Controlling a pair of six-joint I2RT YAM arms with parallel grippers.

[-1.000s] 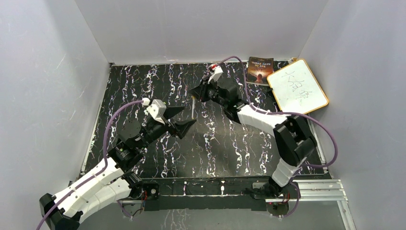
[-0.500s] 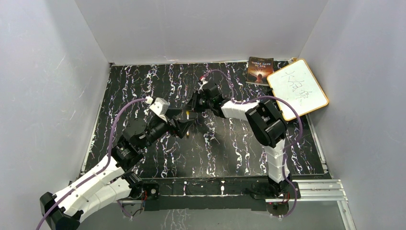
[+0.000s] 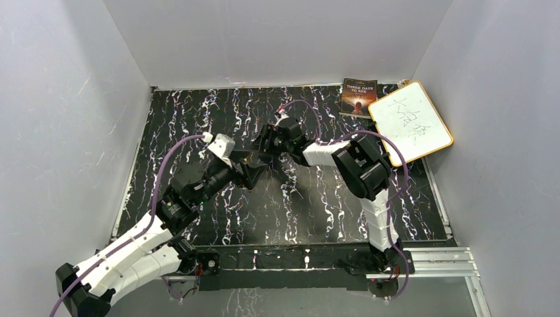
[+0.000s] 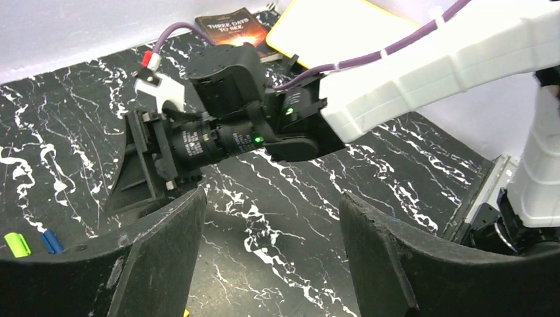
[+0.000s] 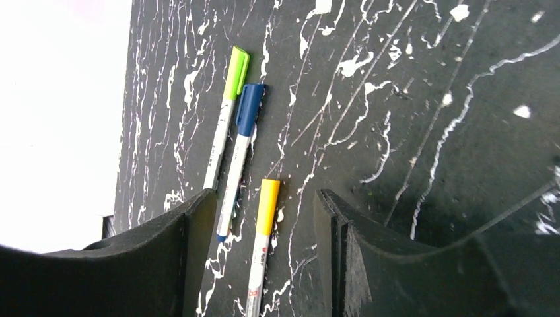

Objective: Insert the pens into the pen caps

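Three white pens lie side by side on the black marble table (image 5: 409, 99), each with a cap on its far end. One has a green cap (image 5: 236, 72), one a blue cap (image 5: 250, 109), one an orange-yellow cap (image 5: 268, 207). My right gripper (image 5: 264, 198) is open just above them, and the orange-capped pen (image 5: 256, 277) lies loose between its fingers. My left gripper (image 4: 272, 201) is open and empty, facing the right wrist (image 4: 218, 139) at close range. The green (image 4: 16, 244) and blue (image 4: 51, 242) cap ends show beside its left finger. From above, both grippers (image 3: 261, 155) hide the pens.
A dark book (image 3: 358, 96) and a yellow-framed whiteboard (image 3: 410, 123) lie at the back right corner. White walls enclose the table on three sides. A metal rail (image 3: 429, 261) runs along the near edge by the arm bases.
My right gripper swung left and down toward the left gripper, then opened and let go of the orange-capped pen, which now lies on the table. The left gripper sank a little.
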